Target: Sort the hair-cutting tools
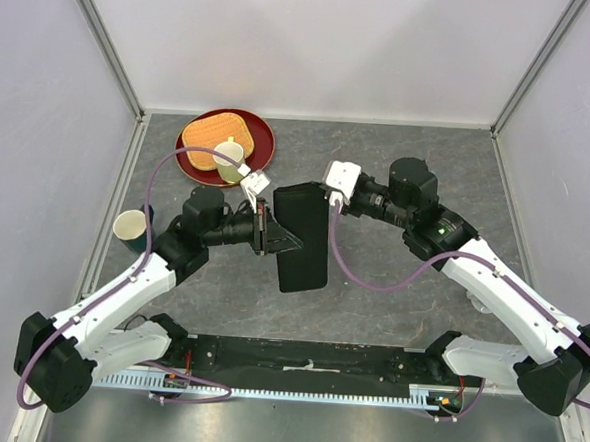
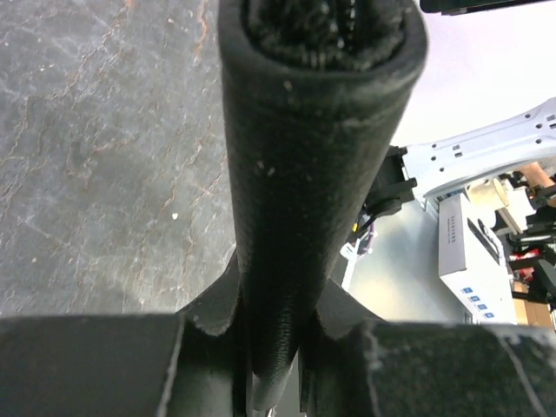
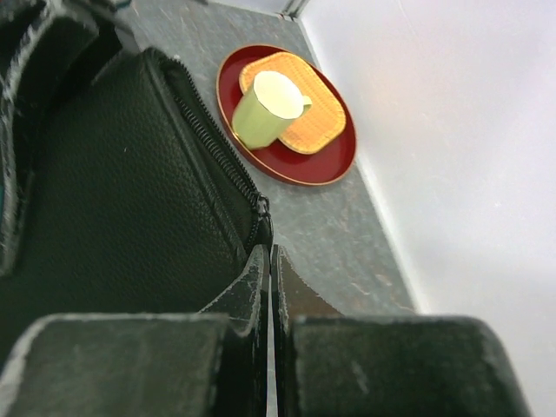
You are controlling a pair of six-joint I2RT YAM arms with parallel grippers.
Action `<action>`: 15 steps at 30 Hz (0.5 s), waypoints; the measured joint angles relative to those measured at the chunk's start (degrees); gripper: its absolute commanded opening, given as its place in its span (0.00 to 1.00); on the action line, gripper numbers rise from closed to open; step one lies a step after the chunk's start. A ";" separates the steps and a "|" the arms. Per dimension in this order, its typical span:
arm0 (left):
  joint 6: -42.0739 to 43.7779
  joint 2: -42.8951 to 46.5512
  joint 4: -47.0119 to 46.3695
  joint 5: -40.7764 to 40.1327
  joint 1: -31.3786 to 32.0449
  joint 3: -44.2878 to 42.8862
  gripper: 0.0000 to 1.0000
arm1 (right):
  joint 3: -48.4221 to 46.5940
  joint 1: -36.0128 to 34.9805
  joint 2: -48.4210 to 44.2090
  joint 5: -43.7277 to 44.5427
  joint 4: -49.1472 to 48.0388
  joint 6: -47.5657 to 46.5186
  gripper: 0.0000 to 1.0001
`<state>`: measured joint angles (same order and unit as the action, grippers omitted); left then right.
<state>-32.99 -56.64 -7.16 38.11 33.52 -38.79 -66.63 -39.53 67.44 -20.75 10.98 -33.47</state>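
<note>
We count two grippers: the left gripper (image 1: pixel 274 242) and the right gripper (image 1: pixel 327 196), with one case (image 1: pixel 302 241) between them. Past the left gripper we count one plate (image 1: pixel 264 139) and one mat (image 1: pixel 210 133). Cups number two: one cup (image 1: pixel 229 159) past the left gripper, the other cup (image 1: pixel 130 229) behind it.

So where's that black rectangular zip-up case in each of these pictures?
Top external: the black rectangular zip case lies in the middle of the picture.
Left wrist: it is seen edge-on, a thick dark column running up the middle.
Right wrist: it fills the left half, with the zip along its edge.
Shared landmark: the grey marbled tabletop.
</note>
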 measured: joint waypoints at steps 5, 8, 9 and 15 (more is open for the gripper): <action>4.15 -0.85 14.71 -0.11 -0.02 -7.80 0.02 | -0.15 -0.48 -0.33 2.05 1.77 -8.70 0.00; 6.51 -1.99 21.07 0.02 -0.07 -11.54 0.02 | -2.71 -0.66 0.39 2.40 5.29 -13.11 0.00; 7.26 -2.54 22.40 0.04 -0.07 -12.50 0.02 | -3.56 -0.68 0.74 2.36 6.25 -14.12 0.00; 11.56 -6.71 28.63 0.76 -0.52 -16.35 0.02 | -7.63 -0.90 3.82 2.84 12.37 -20.00 0.00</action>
<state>-21.43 -63.35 21.47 38.87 32.99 -55.13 -74.26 -40.42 71.26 -17.91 23.35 -53.47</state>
